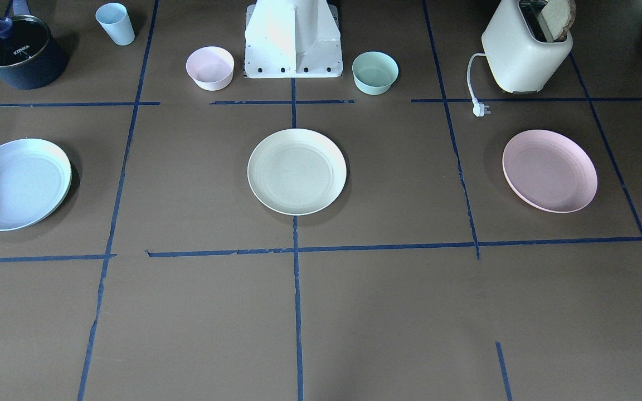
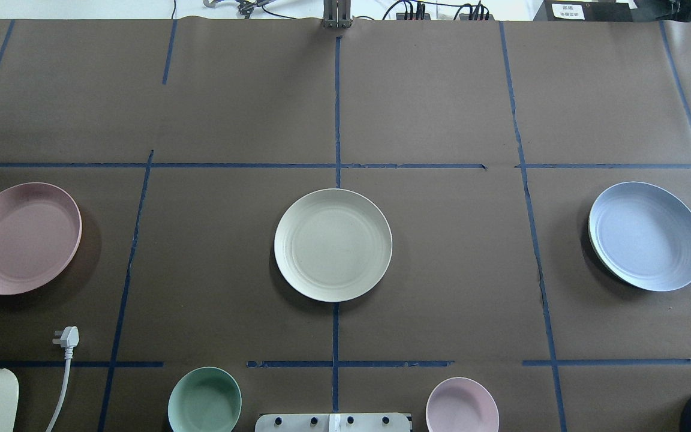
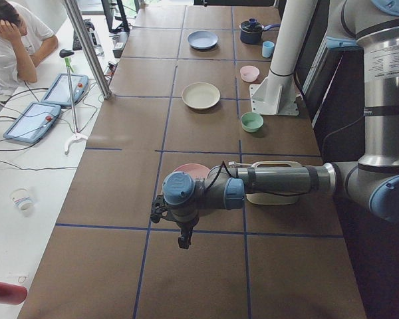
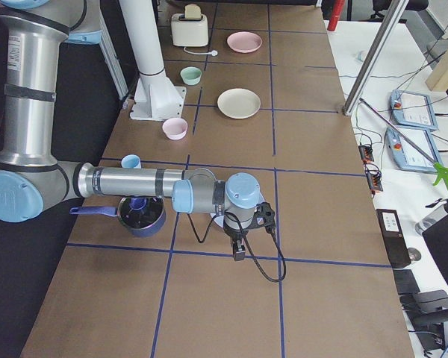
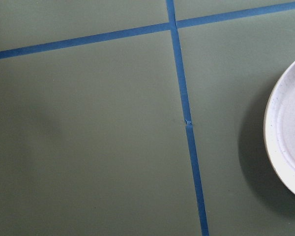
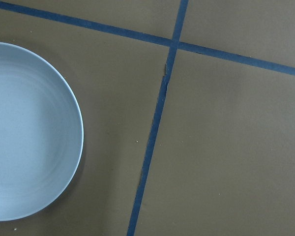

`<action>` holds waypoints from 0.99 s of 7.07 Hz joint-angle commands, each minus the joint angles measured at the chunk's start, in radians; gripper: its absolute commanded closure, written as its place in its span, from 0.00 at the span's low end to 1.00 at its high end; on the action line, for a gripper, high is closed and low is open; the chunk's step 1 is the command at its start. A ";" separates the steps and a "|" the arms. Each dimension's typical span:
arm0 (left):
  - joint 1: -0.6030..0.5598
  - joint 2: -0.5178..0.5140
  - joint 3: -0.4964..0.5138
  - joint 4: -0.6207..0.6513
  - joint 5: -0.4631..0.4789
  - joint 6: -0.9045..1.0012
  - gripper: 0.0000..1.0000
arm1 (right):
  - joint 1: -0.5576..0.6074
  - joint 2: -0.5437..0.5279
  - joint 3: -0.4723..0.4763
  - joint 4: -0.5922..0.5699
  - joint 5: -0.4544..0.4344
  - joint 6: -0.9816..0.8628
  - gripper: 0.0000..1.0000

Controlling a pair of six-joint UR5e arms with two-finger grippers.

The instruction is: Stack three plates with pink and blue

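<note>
Wide gaps part pink plate [image 2: 20, 238], cream plate [image 2: 333, 245] and blue plate [image 2: 648, 236]; a plug [image 2: 67, 337] lies seemingly clear nearby.

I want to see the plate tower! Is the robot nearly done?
Not yet. The cream plate, pink plate and blue plate lie far apart. The left hand hangs near the pink, the right hand near the blue, neither touching. All the stacking is left.

Three plates [image 2: 333, 245] [image 2: 20, 238] [image 2: 647, 236], two bowls [image 2: 204, 401] [image 2: 462, 407], one saucepan [image 1: 20, 61], one cup [image 1: 115, 23], one toaster [image 1: 521, 55], seemingly one bread slice [image 1: 562, 15].
</note>
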 commanded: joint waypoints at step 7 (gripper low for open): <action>0.036 -0.103 0.002 -0.139 -0.004 -0.113 0.00 | -0.006 0.001 0.000 0.000 0.000 0.000 0.00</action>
